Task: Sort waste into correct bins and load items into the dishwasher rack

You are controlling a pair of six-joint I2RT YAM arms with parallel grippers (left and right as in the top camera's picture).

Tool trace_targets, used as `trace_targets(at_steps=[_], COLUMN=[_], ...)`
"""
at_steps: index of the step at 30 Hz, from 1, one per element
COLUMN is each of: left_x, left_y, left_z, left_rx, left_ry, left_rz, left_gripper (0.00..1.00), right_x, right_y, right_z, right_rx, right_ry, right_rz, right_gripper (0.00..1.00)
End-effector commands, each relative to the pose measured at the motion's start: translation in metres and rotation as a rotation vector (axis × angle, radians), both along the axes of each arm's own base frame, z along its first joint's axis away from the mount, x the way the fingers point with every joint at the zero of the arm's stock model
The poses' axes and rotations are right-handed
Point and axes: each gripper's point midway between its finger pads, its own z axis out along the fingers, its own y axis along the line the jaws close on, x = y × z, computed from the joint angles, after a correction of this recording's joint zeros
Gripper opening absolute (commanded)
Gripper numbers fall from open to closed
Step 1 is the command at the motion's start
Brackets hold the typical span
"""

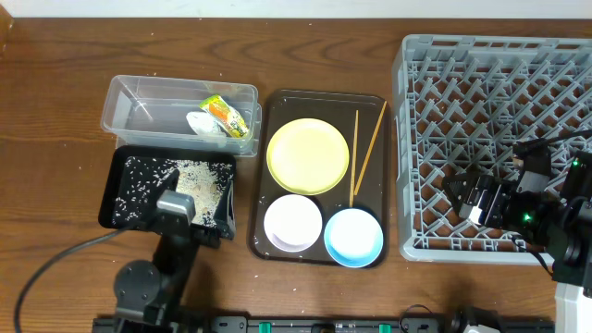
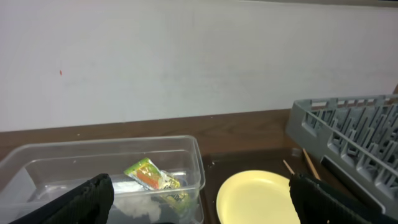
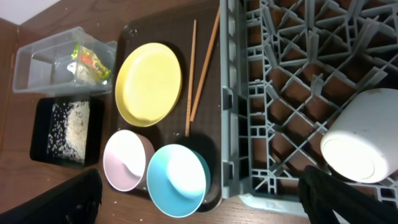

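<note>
- Since the snack wrapper [image 1: 225,113] and the tissue [image 1: 202,123] lie in the clear tub [image 1: 125,102], and the rice grains [image 1: 199,176] are spread in the black tray [image 1: 107,211], sorting is judged done and loading is the step in hand.
- The left gripper [image 1: 176,205] is held over the black tray's near end, fingers spread wide with nothing between them; it is best parked there, out of the way.
- On the brown serving tray [image 1: 319,100] the yellow plate [image 1: 308,155], white bowl [image 1: 293,223], blue bowl [image 1: 353,236] and chopsticks [image 1: 365,148] are all to be loaded (none is in the rack yet).
- The blue bowl, nearest the rack [image 1: 403,148], is judged the easiest first pick; its rim should be pinched with one finger inside and one outside.
- The right gripper [image 1: 472,196] is seen over the rack's near part, jaws wide apart and empty, beside a white cup-like vessel [image 3: 357,144]; it should be raised clear of the pegs and wall before being swung to the serving tray.
</note>
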Motion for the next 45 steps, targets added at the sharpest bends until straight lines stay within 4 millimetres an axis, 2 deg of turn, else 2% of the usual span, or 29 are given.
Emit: trace_targets(at_steps=[1,11,19,29,38,43,45], left_x=[-0.003,0.003,0.007,0.007,0.008,0.008,0.008], left_y=[0.000,0.000,0.000,0.000,-0.001,-0.001,-0.001], left_z=[-0.014,-0.074,-0.109,-0.108,-0.117,-0.117,-0.117], left_rx=[0.010,0.022,0.034,0.033,0.040,0.040,0.040], left_ry=[-0.025,0.048,0.119,0.113,0.152,0.154,0.154], left_rz=[-0.008,-0.001,-0.002,-0.001,-0.002,-0.002,-0.002], left_gripper=[0.93,0.93,0.93,0.93,0.94,0.94,0.93], right_x=[0.001,0.001,0.001,0.001,0.001,0.015,0.023], right_y=[-0.001,-0.001,-0.001,-0.001,-0.001,-0.005,-0.001], right_z=[0.005,0.005,0.005,0.005,0.005,0.016,0.026], right_rx=[-0.002,-0.001,-0.002,-0.002,0.000,0.030,0.055], right_ry=[-0.015,-0.014,-0.015,-0.015,-0.014,-0.064,-0.117], right_rz=[-0.001,-0.001,-0.001,-0.001,-0.002,-0.061,-0.048], right_gripper=[0.99,0.99,0.99,0.99,0.99,0.99,0.99])
